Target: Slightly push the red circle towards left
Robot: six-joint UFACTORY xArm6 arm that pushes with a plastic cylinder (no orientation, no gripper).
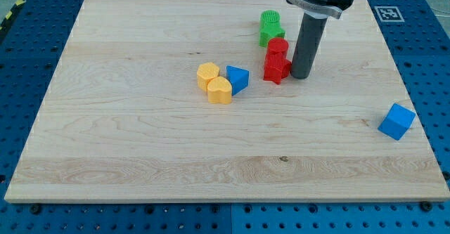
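Entry: red circle (278, 48), upper-centre of desk (126, 150), our tip (301, 76) at its 4 o'clock.

We carry no pincer, only a bare rod, holding nothing. Our tip stands just beside the red star-like block (277, 68), at its 3 o'clock; the circle adjoins that block at 12 o'clock. A leftward push, towards 9 o'clock, needs our tip further up the desk. Green blocks (270, 27) crowd the circle at 11 o'clock. Yellow blocks (214, 82), blue triangle (238, 78) lie at 8 o'clock; blue cube (396, 121) well apart.
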